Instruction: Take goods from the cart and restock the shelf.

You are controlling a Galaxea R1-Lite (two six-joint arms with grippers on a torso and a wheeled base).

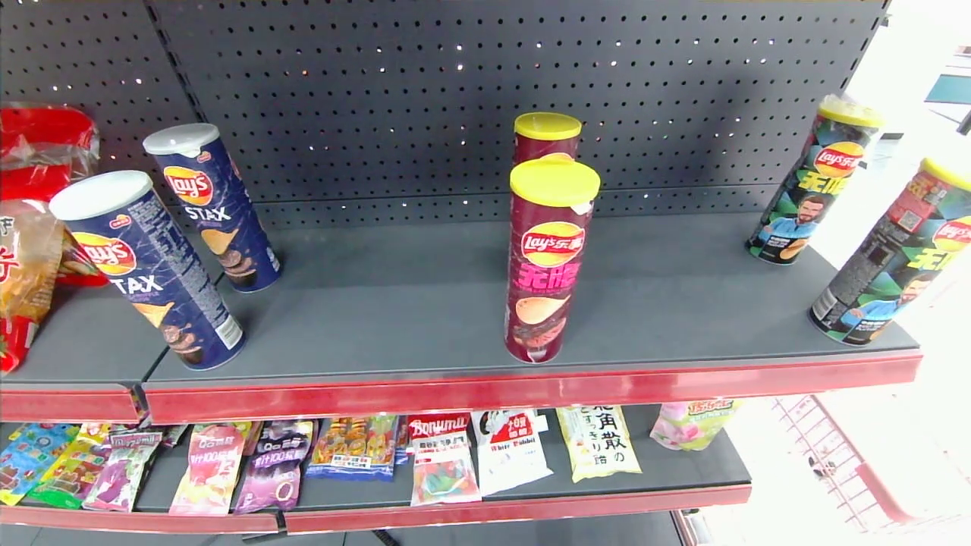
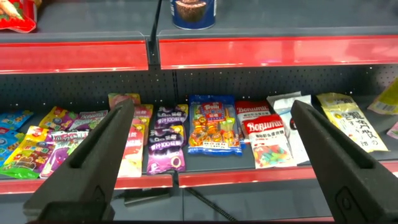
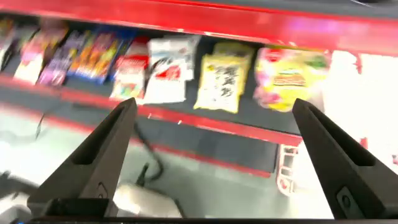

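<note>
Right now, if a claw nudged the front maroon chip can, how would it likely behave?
The front maroon can is tall and narrow, standing upright, so it would probably tip rather than slide. It stands near the shelf's red front edge, so it might fall off. Its round body would likely roll once down.

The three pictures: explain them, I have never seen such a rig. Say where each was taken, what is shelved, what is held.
A two-armed robot faces a shop rack. Its head camera shows a grey metal upper shelf with two dark blue white-lidded crisp tubes, two maroon yellow-lidded tubes and two green-and-black yellow-lidded tubes. Flat colourful snack packets lie on the lower shelf. The other pictures come from wrist cameras: the dark wedges are the fingers of the left gripper and right gripper, both open, holding nothing.
</note>
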